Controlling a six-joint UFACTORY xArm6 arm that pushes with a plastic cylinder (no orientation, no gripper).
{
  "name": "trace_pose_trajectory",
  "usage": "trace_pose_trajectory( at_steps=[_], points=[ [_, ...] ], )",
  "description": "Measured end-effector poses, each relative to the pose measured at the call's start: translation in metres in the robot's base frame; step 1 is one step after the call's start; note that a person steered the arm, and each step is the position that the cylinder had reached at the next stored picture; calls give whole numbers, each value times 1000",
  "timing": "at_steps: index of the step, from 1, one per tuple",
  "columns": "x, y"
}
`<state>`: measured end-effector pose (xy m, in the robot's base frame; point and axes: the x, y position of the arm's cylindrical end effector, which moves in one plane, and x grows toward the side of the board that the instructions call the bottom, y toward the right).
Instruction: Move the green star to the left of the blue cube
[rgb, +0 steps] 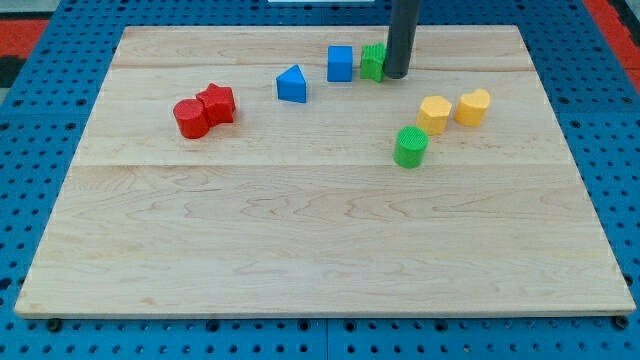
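Note:
The green star (372, 62) lies near the view's top, just right of the blue cube (340, 63), almost touching it. My rod comes down from the top edge and my tip (397, 75) rests against the star's right side, hiding part of it. The star's shape is partly hidden by the rod.
A blue triangular block (291, 85) lies left of the cube. Two red blocks (203, 110) touch each other at the view's left. A green cylinder (410, 146) and two yellow blocks (434, 113) (473, 106) sit right of centre. The wooden board (320, 250) lies on a blue pegboard.

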<state>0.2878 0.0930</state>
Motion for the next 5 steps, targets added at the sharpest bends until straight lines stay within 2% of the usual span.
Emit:
trace_pose_trajectory(
  at_steps=[5],
  points=[
    [-58,-35]
  ],
)
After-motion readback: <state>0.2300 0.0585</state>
